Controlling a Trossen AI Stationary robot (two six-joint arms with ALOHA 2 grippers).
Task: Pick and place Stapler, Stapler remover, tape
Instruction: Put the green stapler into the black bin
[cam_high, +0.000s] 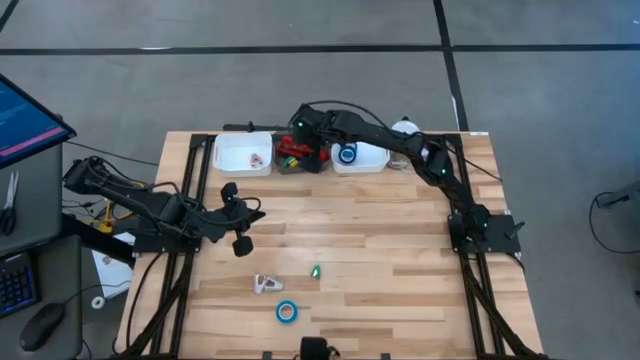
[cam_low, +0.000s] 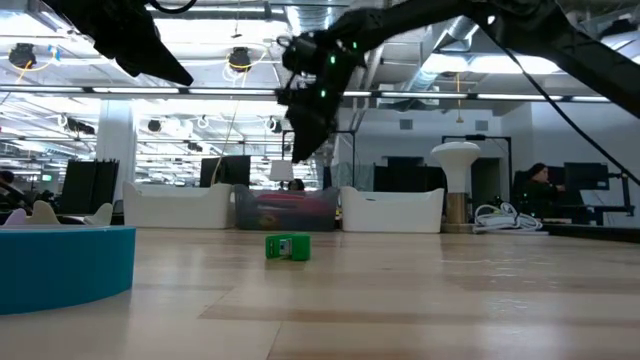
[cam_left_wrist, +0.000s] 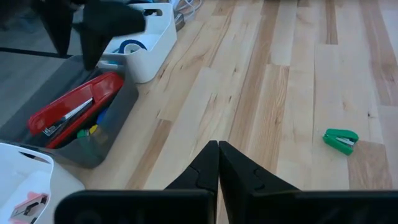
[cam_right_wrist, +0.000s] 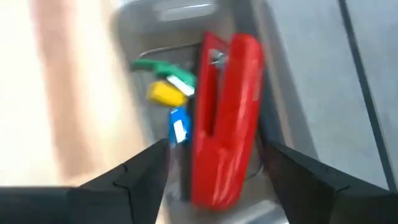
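Even, bright overhead light is falling on the wooden table (cam_high: 350, 250) in the high view, casting only soft, faint shadows under the arms. In the low view, ceiling lamps (cam_low: 238, 60) are glowing as strong bright spots against a white, washed-out room, and the arms are showing as dark silhouettes against them; the blue tape roll (cam_low: 60, 262) at the near edge is sitting out of focus, while the small green piece (cam_low: 288, 246) is reading fairly sharp. The right wrist view is smearing with motion blur, the red stapler (cam_right_wrist: 225, 118) and grey bin (cam_right_wrist: 273, 93) both looking soft. The left wrist view is staying dimmer but clear.
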